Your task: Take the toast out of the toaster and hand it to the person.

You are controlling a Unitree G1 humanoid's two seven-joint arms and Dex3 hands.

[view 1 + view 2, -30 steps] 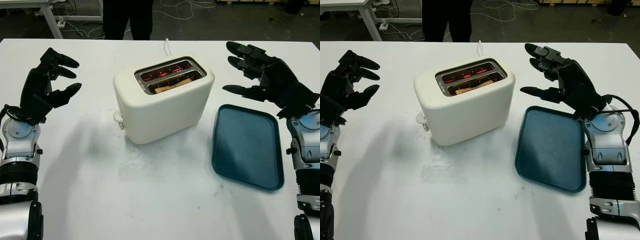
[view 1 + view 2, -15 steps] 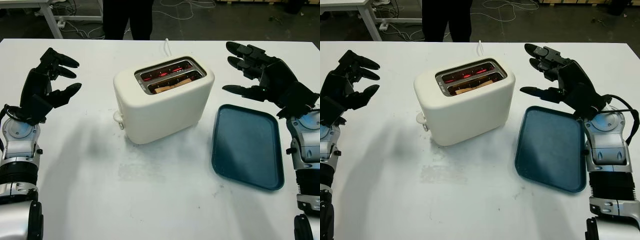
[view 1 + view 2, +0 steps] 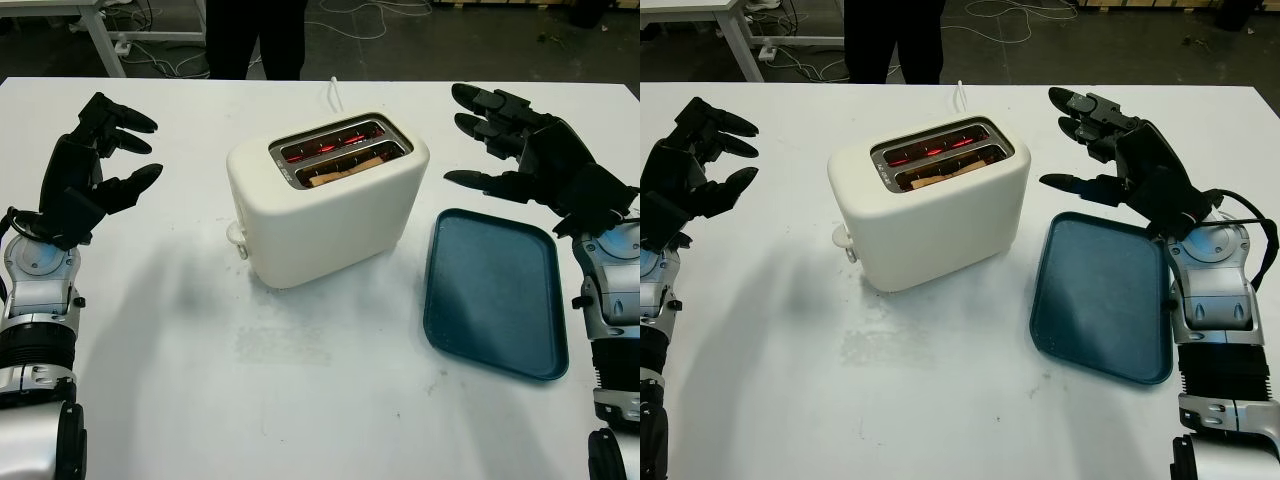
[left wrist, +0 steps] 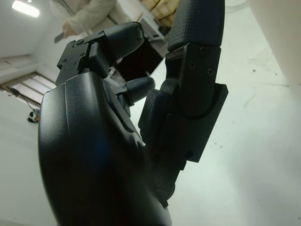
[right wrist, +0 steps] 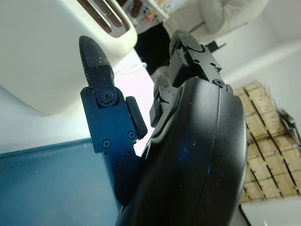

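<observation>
A cream toaster [image 3: 325, 210] stands mid-table with its two slots glowing red. A slice of brown toast [image 3: 345, 171] sits low in the nearer slot. My left hand [image 3: 95, 165] hovers open above the table's left side, well clear of the toaster. My right hand [image 3: 520, 150] is open and raised to the right of the toaster, just beyond the far edge of a blue tray [image 3: 495, 290]. A person [image 3: 255, 35] in dark trousers stands behind the table; in the wrist views a light sleeve [image 5: 211, 16] shows.
The toaster's white cord [image 3: 332, 92] runs off the table's far edge. Its lever knob [image 3: 236, 236] sticks out at the near left corner. Bare white tabletop [image 3: 300, 380] lies in front of the toaster.
</observation>
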